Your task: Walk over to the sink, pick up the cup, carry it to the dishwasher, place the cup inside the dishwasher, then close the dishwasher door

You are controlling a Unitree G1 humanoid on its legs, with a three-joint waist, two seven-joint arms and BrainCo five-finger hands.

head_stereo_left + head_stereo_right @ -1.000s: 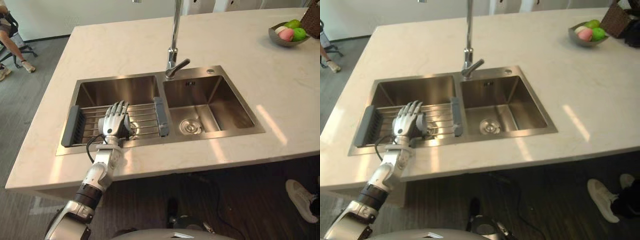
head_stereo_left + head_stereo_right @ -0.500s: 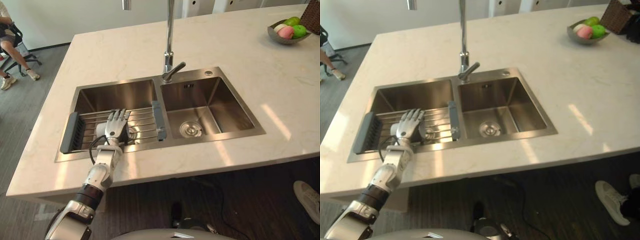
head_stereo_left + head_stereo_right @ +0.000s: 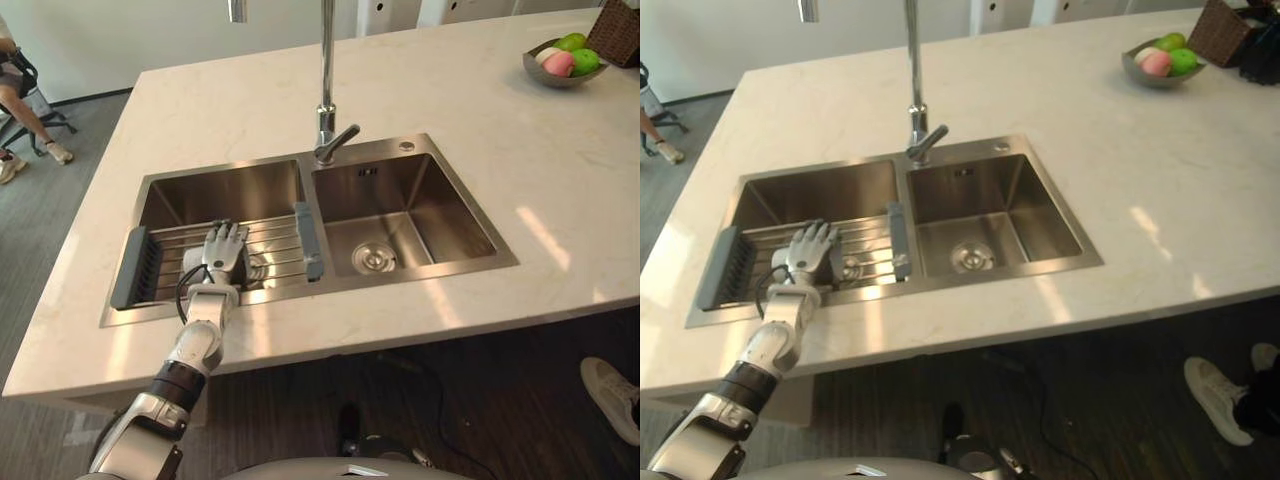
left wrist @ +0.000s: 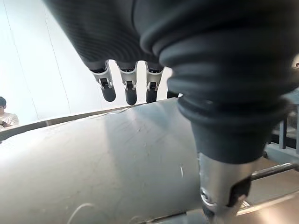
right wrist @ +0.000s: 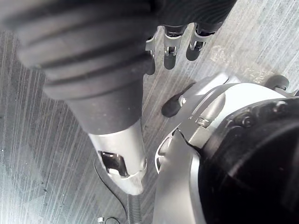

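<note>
The pale stone countertop [image 3: 250, 110] spreads before me, with the double steel sink [image 3: 420, 190] sunk into it. A wire drying rack [image 3: 283, 236] spans the left basin. My left hand [image 3: 224, 252] lies over that rack. Under its palm is a smooth grey metal body lying on its side, which I take to be the cup [image 4: 117, 163]. My fingers [image 4: 130, 91] reach straight out above it, slightly spread, not curled round anything; the thumb stands apart beside it. My right hand [image 5: 119, 149] hangs low over the floor, fingers relaxed. I judge this the pick-up step: next I must close fingers and thumb round the cup before lifting.
</note>
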